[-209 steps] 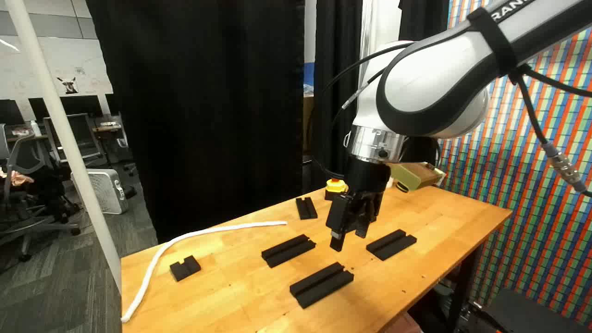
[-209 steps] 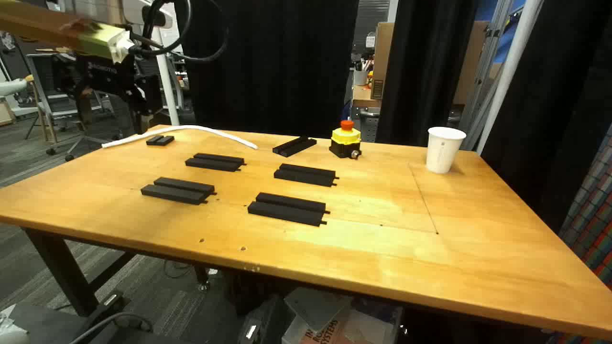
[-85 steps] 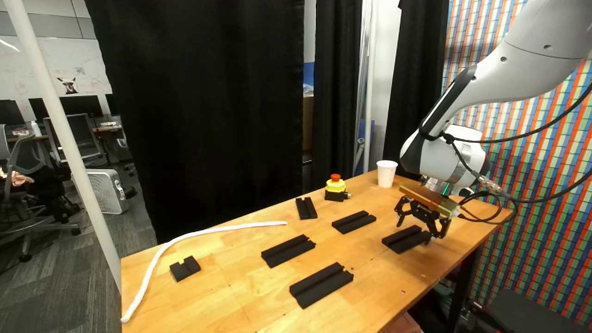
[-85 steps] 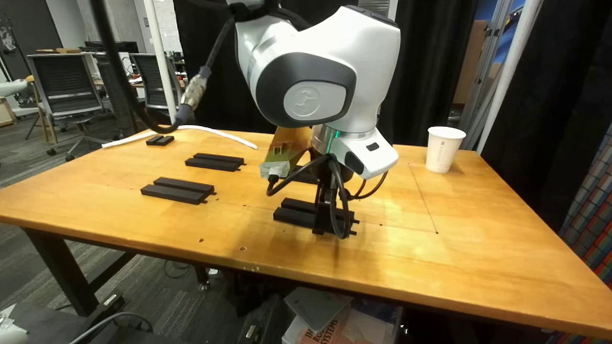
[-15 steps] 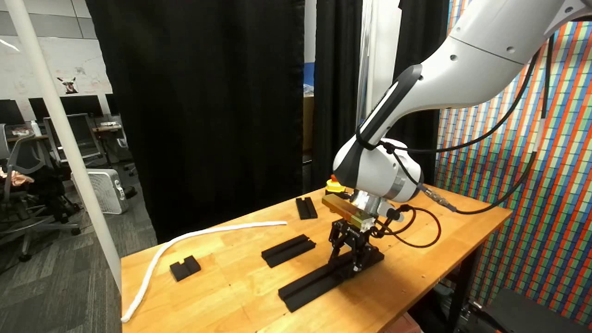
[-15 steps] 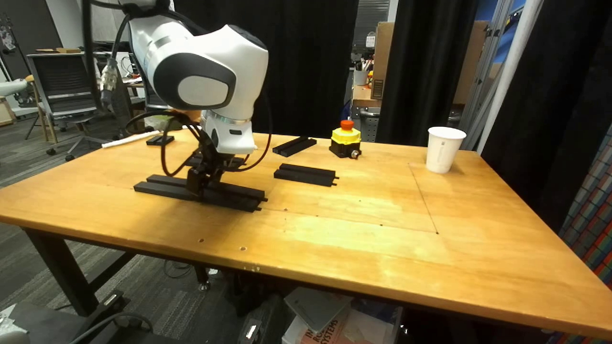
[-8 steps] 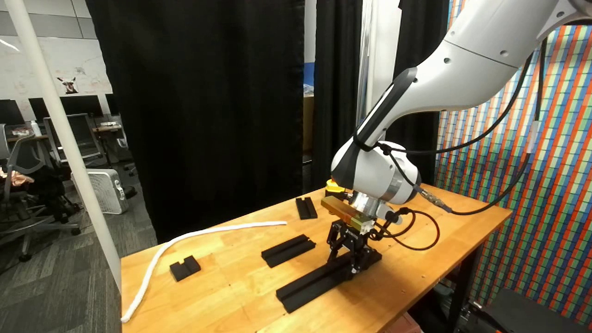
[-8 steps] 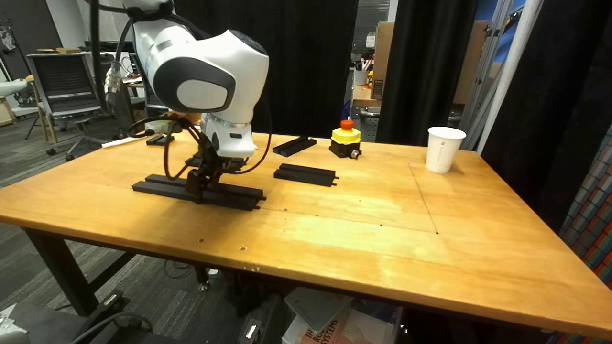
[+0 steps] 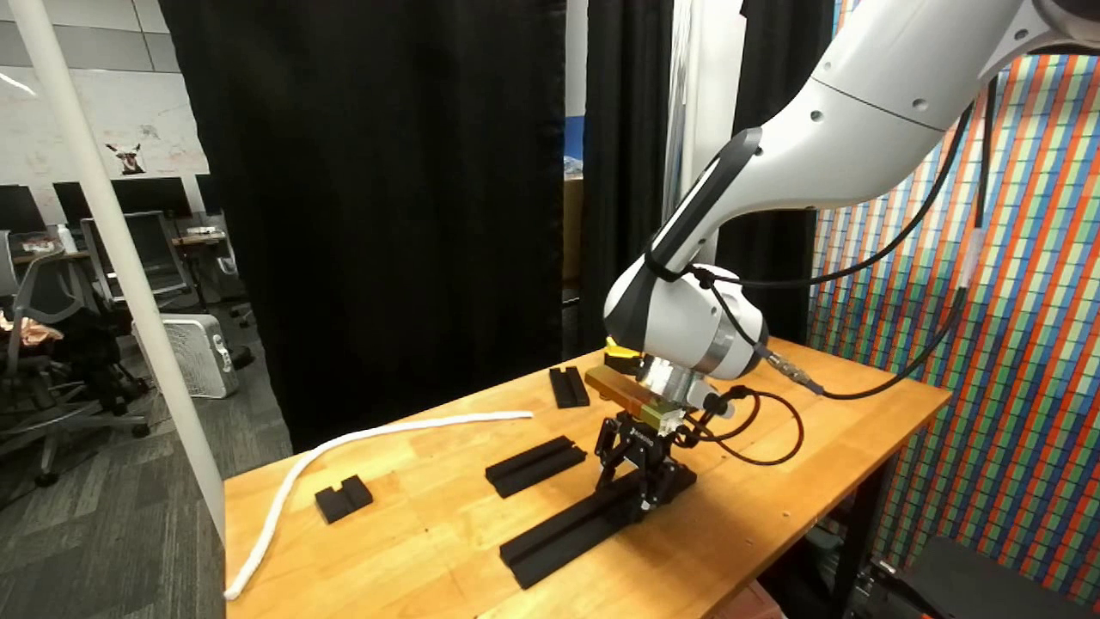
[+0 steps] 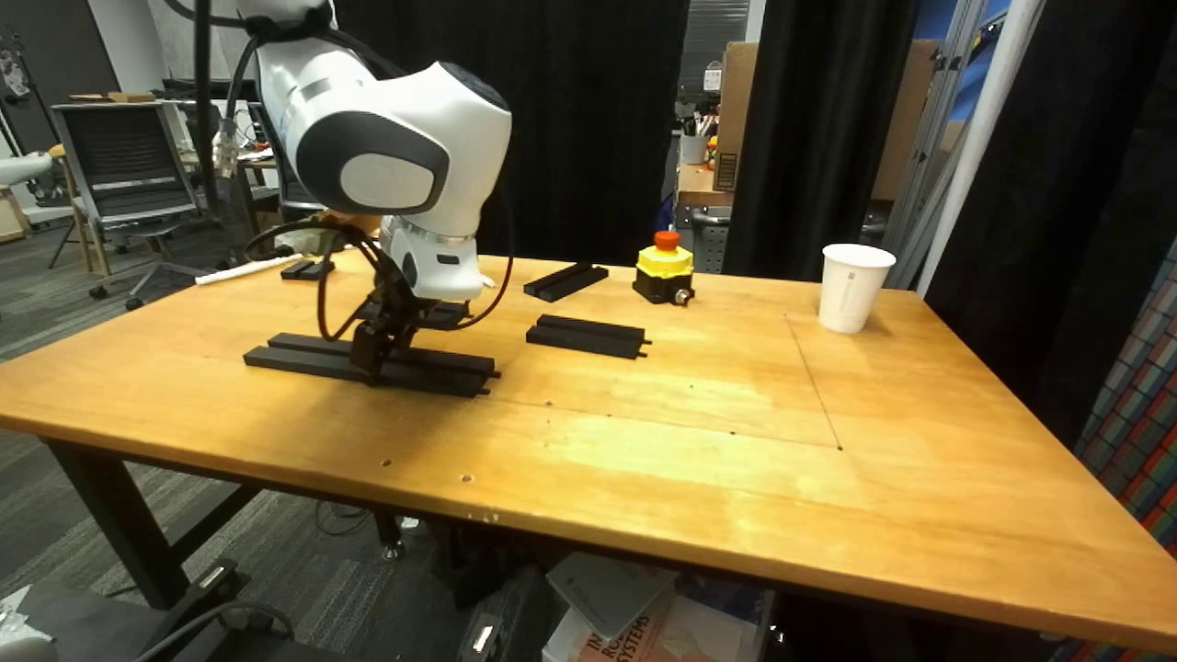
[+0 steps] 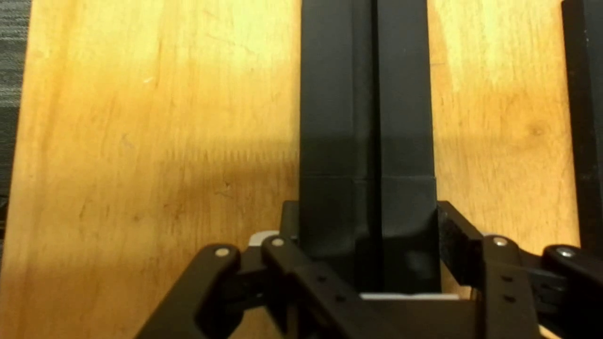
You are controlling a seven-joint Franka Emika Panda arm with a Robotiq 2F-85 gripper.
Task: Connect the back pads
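Two black back pads lie end to end on the table as one grooved strip, with a thin seam across it in the wrist view. My gripper (image 11: 365, 221) is shut on the sides of the nearer back pad (image 11: 409, 207), low at the tabletop. Ahead of it, beyond the seam, lies the joined back pad (image 11: 407, 94), also seen in an exterior view as the strip's front end (image 9: 550, 550). A separate back pad (image 9: 534, 465) runs parallel beside the strip. Another back pad (image 10: 587, 336) lies apart, in plain sight in the opposite exterior view.
A grooved black piece (image 10: 565, 281) lies turned at an angle. There is a short black block (image 9: 344, 499) beside a curved white cord (image 9: 387, 432). A yellow-and-red stop button (image 10: 665, 267) and a white cup (image 10: 852, 287) stand towards the table's far side.
About six seconds ago the held pad lay apart, my open gripper over it. Now it abuts the other pad. Over the last second both slid together with my gripper, leftward in both exterior views.
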